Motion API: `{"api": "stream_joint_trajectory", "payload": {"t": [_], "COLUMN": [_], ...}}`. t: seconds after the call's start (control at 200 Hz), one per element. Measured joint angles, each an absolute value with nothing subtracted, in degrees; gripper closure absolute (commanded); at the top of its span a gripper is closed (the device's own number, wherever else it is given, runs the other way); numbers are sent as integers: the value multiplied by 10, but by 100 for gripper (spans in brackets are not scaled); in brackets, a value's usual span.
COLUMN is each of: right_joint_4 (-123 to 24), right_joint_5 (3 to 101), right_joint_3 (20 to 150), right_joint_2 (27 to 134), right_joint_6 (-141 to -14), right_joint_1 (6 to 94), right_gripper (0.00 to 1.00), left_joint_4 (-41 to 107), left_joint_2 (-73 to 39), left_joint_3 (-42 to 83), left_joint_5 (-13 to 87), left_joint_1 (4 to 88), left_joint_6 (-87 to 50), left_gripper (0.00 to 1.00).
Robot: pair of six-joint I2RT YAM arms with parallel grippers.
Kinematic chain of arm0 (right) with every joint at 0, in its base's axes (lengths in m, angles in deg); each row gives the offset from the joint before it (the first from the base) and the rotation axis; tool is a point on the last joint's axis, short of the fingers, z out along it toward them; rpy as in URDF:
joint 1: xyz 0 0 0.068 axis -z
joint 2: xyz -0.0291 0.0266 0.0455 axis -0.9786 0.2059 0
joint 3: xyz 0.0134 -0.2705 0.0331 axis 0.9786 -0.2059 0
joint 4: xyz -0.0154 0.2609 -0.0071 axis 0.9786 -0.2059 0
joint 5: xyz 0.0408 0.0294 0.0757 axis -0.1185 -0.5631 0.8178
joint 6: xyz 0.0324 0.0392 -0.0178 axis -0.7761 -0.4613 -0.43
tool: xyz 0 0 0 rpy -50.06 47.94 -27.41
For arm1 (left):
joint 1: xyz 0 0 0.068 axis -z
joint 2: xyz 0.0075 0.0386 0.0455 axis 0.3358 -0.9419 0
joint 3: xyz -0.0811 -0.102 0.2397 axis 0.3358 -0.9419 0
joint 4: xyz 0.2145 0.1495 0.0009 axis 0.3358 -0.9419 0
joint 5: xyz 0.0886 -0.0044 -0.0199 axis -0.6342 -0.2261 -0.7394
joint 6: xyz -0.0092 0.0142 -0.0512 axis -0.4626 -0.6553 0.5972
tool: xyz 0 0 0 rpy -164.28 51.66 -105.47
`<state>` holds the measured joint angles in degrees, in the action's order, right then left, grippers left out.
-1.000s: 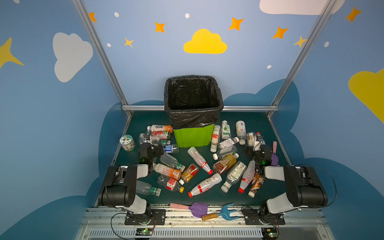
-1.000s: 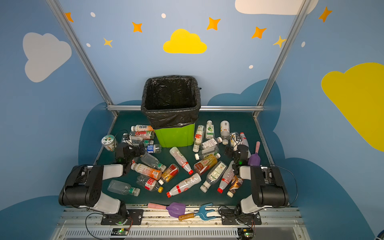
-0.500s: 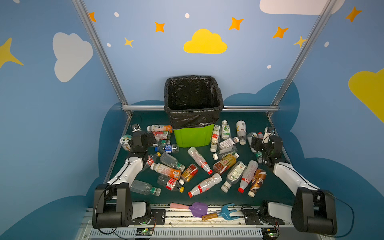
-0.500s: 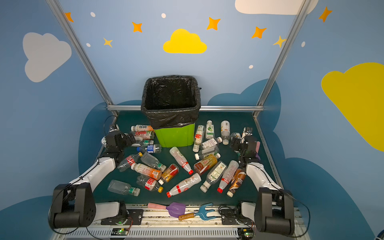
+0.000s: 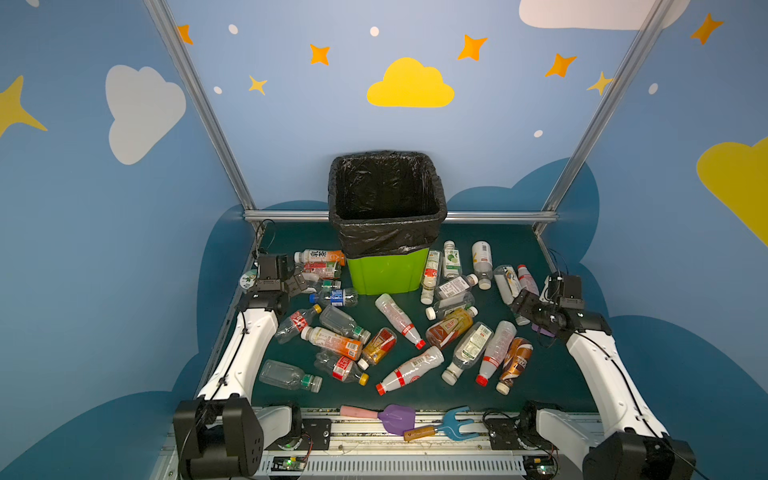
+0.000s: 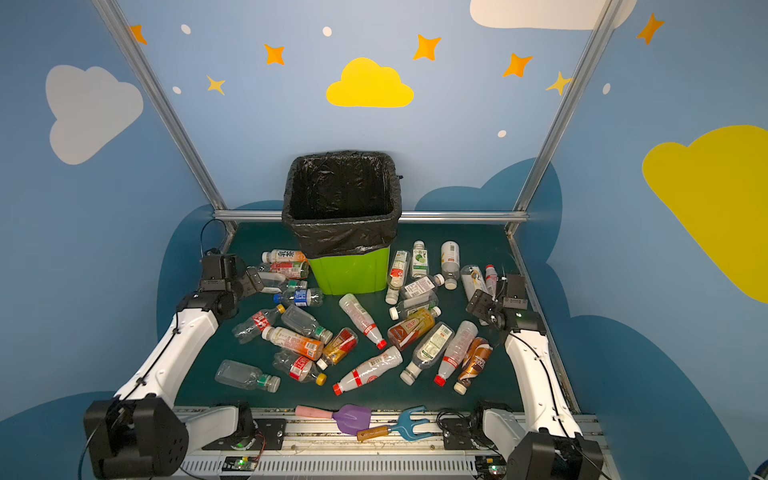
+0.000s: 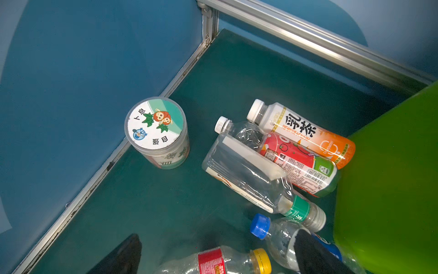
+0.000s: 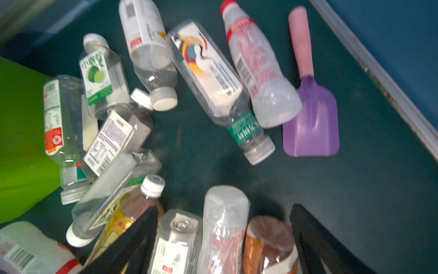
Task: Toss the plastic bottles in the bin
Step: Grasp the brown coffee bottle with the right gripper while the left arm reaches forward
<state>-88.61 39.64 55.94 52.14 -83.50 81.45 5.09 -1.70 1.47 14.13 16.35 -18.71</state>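
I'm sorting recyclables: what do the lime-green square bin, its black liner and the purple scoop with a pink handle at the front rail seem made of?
Lime-green square bin: smooth moulded plastic, by its even colour and soft sheen. Black liner: thin plastic film, crinkled and glossy. Purple scoop: likely hard plastic, smooth and uniformly coloured; its pink handle looks matte, plastic or rubbery, unclear which.

Plastic bottles [image 5: 409, 370] lie scattered flat around the upright, black-lined green bin [image 5: 384, 272].

The left arm [image 5: 249, 345] and right arm [image 5: 602, 374] are made of white tubes and chunky black joints. Thin black cables [image 5: 236, 353] are clipped along them. The left gripper [image 5: 300, 284] and right gripper [image 5: 524, 305] are black.
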Motion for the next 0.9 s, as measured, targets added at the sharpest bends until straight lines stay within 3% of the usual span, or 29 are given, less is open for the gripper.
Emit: {"api": "stream_joint_trajectory", "payload": {"t": [0.385, 0.896], "right_joint_4": [-1041, -1089], "right_joint_5": [466, 453], "right_joint_3": [541, 476], "right_joint_2": [496, 509], "right_joint_6": [-905, -981], "right_joint_1": [815, 815], "right_gripper": [27, 20], "left_joint_4": [-28, -77], "left_joint_2": [42, -16], "left_joint_3": [35, 94], "left_joint_5": [209, 316], "left_joint_1": [164, 164], "left_joint_6": [-188, -186], "left_gripper": [10, 10]}}
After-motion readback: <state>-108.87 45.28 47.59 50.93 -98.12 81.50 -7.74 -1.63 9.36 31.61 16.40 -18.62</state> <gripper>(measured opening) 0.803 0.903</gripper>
